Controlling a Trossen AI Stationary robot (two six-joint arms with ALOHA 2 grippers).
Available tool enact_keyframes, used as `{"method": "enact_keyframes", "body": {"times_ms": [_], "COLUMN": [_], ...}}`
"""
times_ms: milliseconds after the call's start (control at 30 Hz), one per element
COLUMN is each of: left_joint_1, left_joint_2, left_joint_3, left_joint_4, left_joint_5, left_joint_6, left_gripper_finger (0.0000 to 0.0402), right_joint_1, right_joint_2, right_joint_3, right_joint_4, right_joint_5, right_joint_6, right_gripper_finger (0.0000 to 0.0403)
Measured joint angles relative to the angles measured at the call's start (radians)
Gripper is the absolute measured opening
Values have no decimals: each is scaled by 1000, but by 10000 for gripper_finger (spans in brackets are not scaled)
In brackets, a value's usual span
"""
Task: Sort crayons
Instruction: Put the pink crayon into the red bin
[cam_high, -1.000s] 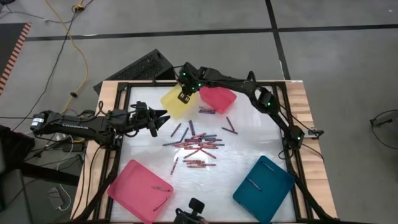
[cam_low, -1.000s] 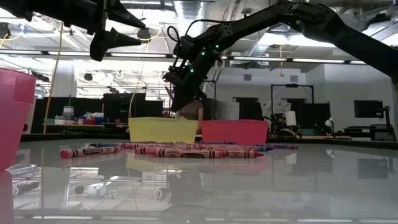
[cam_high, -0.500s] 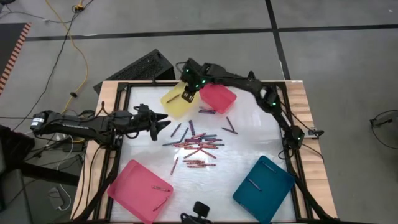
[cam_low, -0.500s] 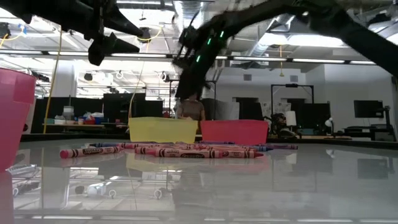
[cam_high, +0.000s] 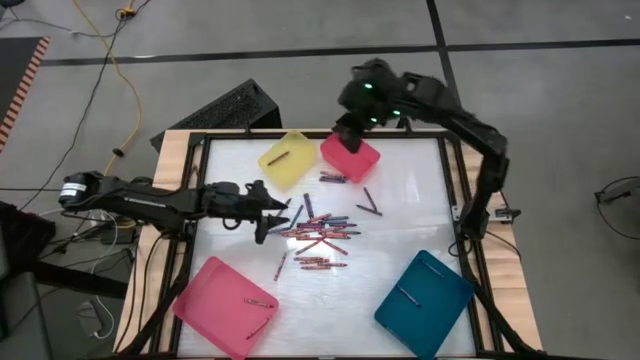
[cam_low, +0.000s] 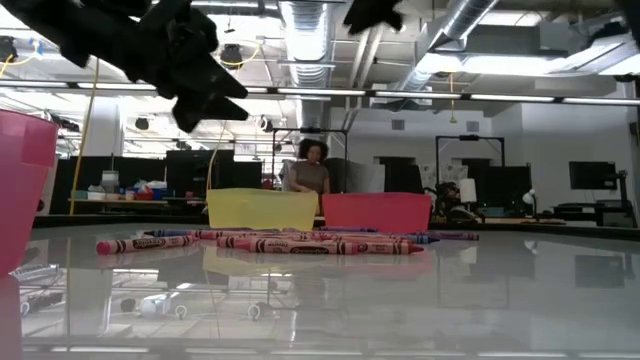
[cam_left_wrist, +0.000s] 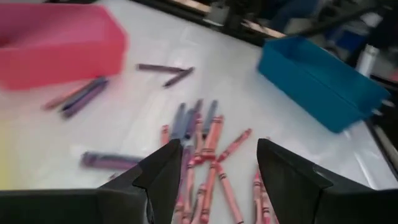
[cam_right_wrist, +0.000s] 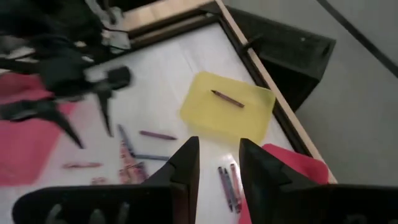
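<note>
Your white table (cam_high: 400, 225) carries four trays: a large pink tray (cam_high: 225, 305) at the front left, a teal tray (cam_high: 424, 290) at the front right, and a yellow tray (cam_high: 288, 160) beside a smaller pink tray (cam_high: 352, 160) at the back. Your left gripper (cam_high: 272, 212) hangs over the left edge of the crayon heap, its fingers (cam_left_wrist: 165, 174) spread apart with nothing between them. Your right gripper (cam_high: 350, 125) is raised above the back pink tray; its fingers (cam_right_wrist: 186, 162) stand slightly parted and empty. Most of the crayons (cam_high: 318, 232) lie in a loose heap mid-table, pink and dark ones mixed. One dark crayon (cam_right_wrist: 227, 99) rests in the yellow tray, and a few lie in the front trays.
</note>
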Motion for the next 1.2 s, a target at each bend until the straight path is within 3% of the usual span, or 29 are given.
{"method": "enact_keyframes", "body": {"times_ms": [233, 433, 700, 767, 967, 1200], "left_joint_1": [38, 55, 5, -27, -100, -113], "left_joint_2": [167, 310, 425, 429, 435, 464], "left_joint_3": [0, 0, -1, -7, -11, -11], "left_joint_4": [182, 263, 166, 143, 84, 89], "left_joint_5": [167, 271, 211, 152, -68, -75], "left_joint_6": [102, 111, 202, 239, 340, 323], "left_gripper_finger": [199, 199, 199, 199, 199, 199], "right_joint_1": [120, 282, 439, 457, 480, 479], "right_joint_2": [-133, -173, -162, -157, -153, -152], "right_joint_3": [0, 0, -1, -1, -1, -1], "right_joint_4": [-84, -150, -185, -187, -194, -196], "right_joint_5": [6, 159, 361, 385, 399, 406], "right_joint_6": [81, 144, 175, 191, 205, 230], "right_gripper_finger": [109, 109, 109, 109, 109, 109]}}
